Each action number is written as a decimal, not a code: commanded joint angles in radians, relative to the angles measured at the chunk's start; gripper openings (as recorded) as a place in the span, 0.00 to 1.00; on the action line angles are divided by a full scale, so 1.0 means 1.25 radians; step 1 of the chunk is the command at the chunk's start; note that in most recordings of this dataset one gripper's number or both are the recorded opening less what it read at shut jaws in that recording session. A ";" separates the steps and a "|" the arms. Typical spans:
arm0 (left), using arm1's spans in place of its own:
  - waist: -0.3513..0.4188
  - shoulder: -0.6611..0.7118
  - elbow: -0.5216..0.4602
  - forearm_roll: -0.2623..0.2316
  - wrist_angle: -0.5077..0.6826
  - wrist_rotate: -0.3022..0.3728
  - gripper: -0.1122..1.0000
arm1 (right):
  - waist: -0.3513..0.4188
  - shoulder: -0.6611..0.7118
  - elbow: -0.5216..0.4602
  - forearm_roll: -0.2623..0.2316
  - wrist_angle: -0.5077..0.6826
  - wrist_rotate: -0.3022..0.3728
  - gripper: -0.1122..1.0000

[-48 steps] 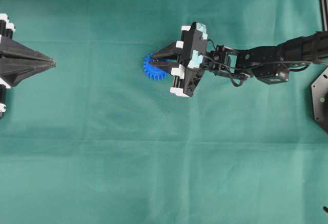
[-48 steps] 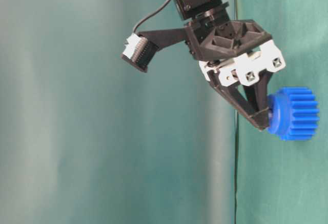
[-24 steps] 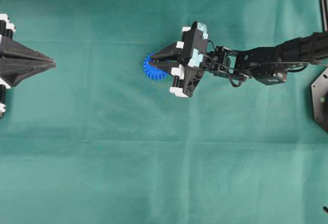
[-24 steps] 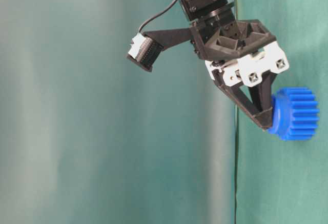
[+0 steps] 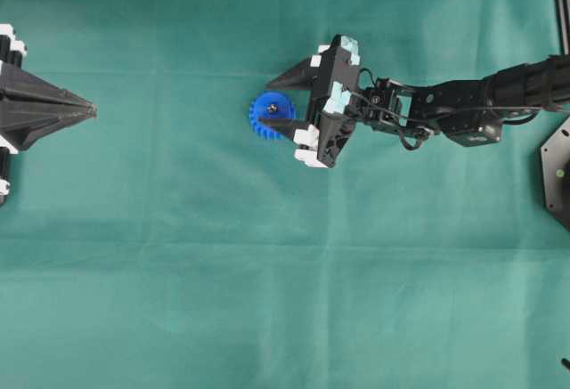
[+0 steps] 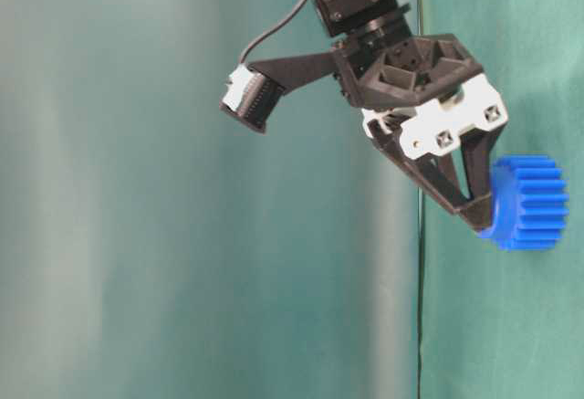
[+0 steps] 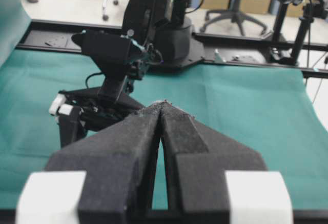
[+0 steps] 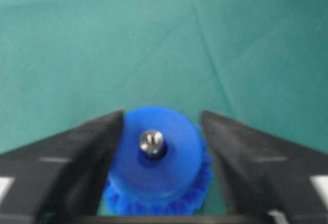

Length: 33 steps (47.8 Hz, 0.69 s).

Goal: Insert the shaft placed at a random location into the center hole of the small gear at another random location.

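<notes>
The small gear (image 5: pixel 270 115), bright blue, lies flat on the green cloth. The shaft (image 8: pixel 152 141) stands end-on in the center hole (image 8: pixel 155 151) of its raised hub, showing as a shiny dot (image 5: pixel 273 109). My right gripper (image 5: pixel 264 104) is open, and its black fingers (image 8: pixel 77 162) straddle the hub on both sides without holding anything. In the table-level view the fingertips (image 6: pixel 476 218) sit by the gear (image 6: pixel 531 203). My left gripper (image 5: pixel 89 109) rests far left, shut and empty, its tips together (image 7: pixel 163 102). The left wrist view does not show the gear.
Green cloth covers the table (image 5: pixel 285 300). A black frame rail (image 5: pixel 561 6) and a black plate (image 5: pixel 557 171) sit at the right edge. The right arm (image 5: pixel 445 109) stretches in from the right. Chairs and equipment stand beyond the table (image 7: pixel 236 8).
My right gripper has opened from shut over the gear's hub. The shaft, hidden between the jaws before, now shows in the hub. The left arm has not moved.
</notes>
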 commanded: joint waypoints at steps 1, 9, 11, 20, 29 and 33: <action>0.001 0.002 -0.009 0.000 -0.004 0.001 0.10 | 0.002 -0.049 -0.015 -0.001 0.005 -0.005 0.78; 0.001 0.001 -0.010 -0.001 -0.004 0.001 0.10 | 0.001 -0.121 -0.013 -0.004 0.052 -0.012 0.75; 0.001 -0.001 -0.010 -0.001 -0.004 0.001 0.10 | 0.002 -0.141 -0.013 -0.004 0.069 -0.013 0.75; 0.001 -0.007 -0.010 0.000 -0.004 0.001 0.10 | 0.002 -0.222 -0.009 -0.017 0.124 -0.015 0.75; 0.001 -0.009 -0.010 -0.001 -0.001 0.001 0.10 | 0.005 -0.270 0.011 -0.017 0.145 -0.015 0.75; 0.002 -0.010 -0.010 -0.001 0.002 0.002 0.10 | 0.006 -0.297 0.037 -0.017 0.148 -0.015 0.75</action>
